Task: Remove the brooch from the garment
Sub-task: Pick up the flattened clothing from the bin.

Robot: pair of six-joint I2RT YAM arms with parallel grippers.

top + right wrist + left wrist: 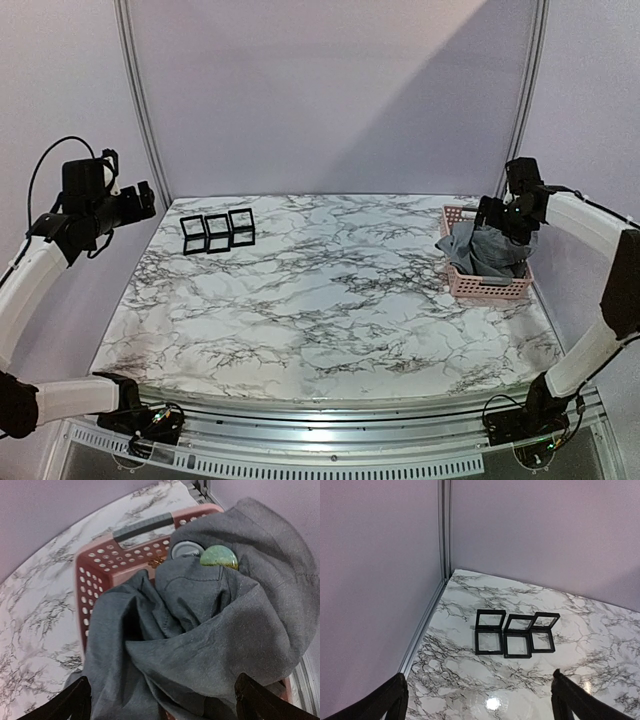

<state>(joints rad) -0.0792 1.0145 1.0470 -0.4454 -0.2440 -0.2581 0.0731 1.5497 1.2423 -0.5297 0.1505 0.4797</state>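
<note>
The grey garment [490,250] lies bunched in a pink perforated basket [492,291] at the table's far right. In the right wrist view the garment [200,630] fills the basket [100,562]. A round pale green brooch [219,557] sits on its upper folds, beside a silvery round piece [184,549]. My right gripper [507,213] hovers just above the garment [162,680], jaws wide open and empty. My left gripper [143,200] is raised off the table's far left edge [479,676], open and empty.
Three open black display boxes [218,231] sit in a row at the far left of the marble table [330,300]; they also show in the left wrist view [515,632]. A wall and metal post [444,530] stand close behind.
</note>
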